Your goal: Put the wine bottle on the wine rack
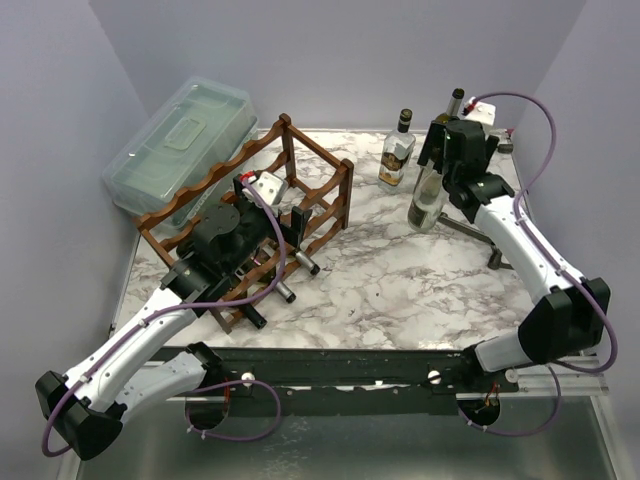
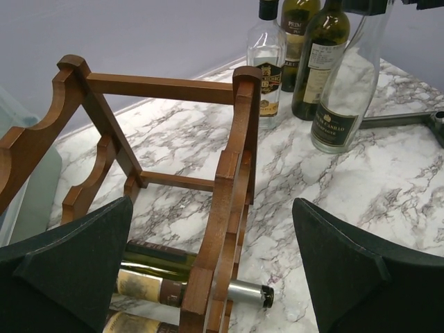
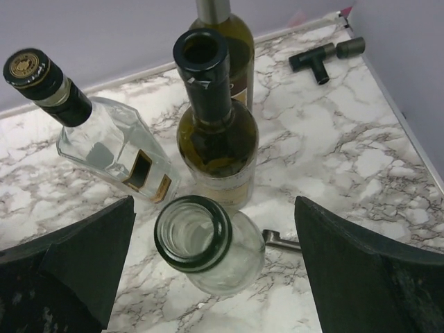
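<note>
Where the right arm reaches to the far right of the marble table (image 1: 400, 290), the right gripper (image 3: 214, 205) hangs above a group of four standing bottles, its fingers spread wide with nothing gripped between them. The wine bottle (image 3: 194, 239) (clear glass, green-rimmed mouth, no cap) stands directly beneath, its open mouth between the two fingers and touching neither. Its base is out of sight from the wrist, and whether it stands quite plumb cannot be told. Just behind it is a dark green bottle (image 3: 216, 139), to one side a clear spirit bottle (image 3: 111, 149) with a black cap, and farthest back a fourth bottle (image 3: 225, 31) cut off by the frame edge. A small black T-shaped piece (image 3: 316, 62) lies near the table's corner.

The wine rack (image 2: 232, 173) sits at the left, well apart from the wine bottle, with a clear plastic box (image 1: 180, 140) behind it. The left gripper (image 2: 211, 201) hovers over the rack's near end, fingers wide and holding nothing. From above, a finger shows beside the wrist. Three bottles (image 2: 159, 288) lie in the lowest tier, partly cut off, their labels unreadable.
</note>
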{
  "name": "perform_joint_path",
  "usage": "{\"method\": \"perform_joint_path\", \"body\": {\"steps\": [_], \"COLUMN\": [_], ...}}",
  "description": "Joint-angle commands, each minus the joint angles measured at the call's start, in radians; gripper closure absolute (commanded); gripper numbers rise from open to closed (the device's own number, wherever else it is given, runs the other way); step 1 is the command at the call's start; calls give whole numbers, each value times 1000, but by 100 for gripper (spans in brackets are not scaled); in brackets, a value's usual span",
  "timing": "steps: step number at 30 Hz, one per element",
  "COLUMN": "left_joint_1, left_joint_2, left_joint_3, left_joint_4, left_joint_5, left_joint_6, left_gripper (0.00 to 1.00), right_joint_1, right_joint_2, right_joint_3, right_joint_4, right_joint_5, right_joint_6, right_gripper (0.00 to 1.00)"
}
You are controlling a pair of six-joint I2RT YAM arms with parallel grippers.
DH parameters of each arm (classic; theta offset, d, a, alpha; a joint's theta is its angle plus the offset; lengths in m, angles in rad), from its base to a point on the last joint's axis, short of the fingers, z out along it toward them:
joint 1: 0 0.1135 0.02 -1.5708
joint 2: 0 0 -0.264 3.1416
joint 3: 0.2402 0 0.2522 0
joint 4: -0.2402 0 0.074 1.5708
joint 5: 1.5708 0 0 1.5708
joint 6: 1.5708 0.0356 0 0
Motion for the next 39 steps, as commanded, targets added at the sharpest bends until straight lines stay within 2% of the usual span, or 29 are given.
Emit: {"method": "perform_joint_path", "body": {"steps": [1,5,8,13,16,18,20,27,32,36,39], "left_joint_1": [-7,-7,-7,-7,-7,-7,-7,-9,-9,-9,-9], "left_joint_2": [4,4,16,10,13,2,-6,-26,-25,-24,-38], "left_joint_3": [-13,-18,-12,-22,-11,-20,-34,-47,-63,-62,-66], "left_joint_4": [16,17,15,26,16,25,41,67,81,90,98], "left_joint_5": [-42,-40,-50,-32,-31,-11,-12,-17,-21,-21,3], "left_joint_6": [20,26,25,20,15,18,21,26,25,17,36], "left_gripper": [1,1,1,1,1,1,1,1,1,1,1], "right_joint_1": [-8,-8,-9,-8,-7,-10,-9,-8,-8,-8,-8], "right_joint_2": [70,95,90,78,49,16,-31,-205,-330,-451,-526], "right_joint_3": [59,45,-2,-74,-106,-130,-166,-267,-368,-516,-564], "right_joint_4": [-67,-47,6,74,105,105,117,153,174,306,327], "right_joint_5": [-66,-61,-23,-33,-75,-99,-124,-240,-255,-373,-418], "right_joint_6": [21,6,-1,-31,-39,-16,12,54,136,187,229], "right_gripper": [2,16,20,38,55,69,78,83,99,100,100]}}
